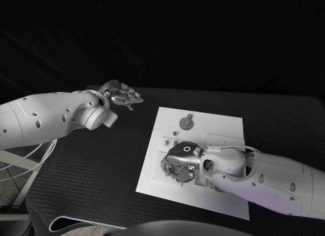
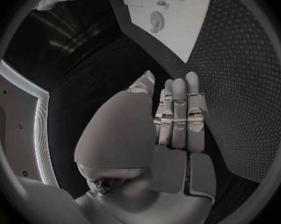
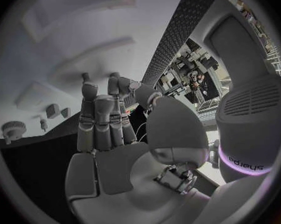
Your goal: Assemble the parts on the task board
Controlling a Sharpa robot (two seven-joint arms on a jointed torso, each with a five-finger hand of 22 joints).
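While the right hand [image 1: 180, 160] is hovering palm-down over the task board [image 1: 212, 123] on the counter [image 1: 98, 162], fingers curled, the left hand [image 1: 122, 94] is idling apart, fingers straight, grasping nothing. Grey parts [image 1: 186, 121] are lying on the board.

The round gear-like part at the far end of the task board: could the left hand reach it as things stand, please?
Probably yes: the left hand hovers off the task board, and bare table lies between it and the gear-like part.

Black table with a dotted, textured mat surface [image 1: 92, 172] spans the scene. Thin white cable loop [image 1: 24, 164] hangs off its near left edge; beneath it what looks like a pale frame bar [image 1: 7, 157], dim.
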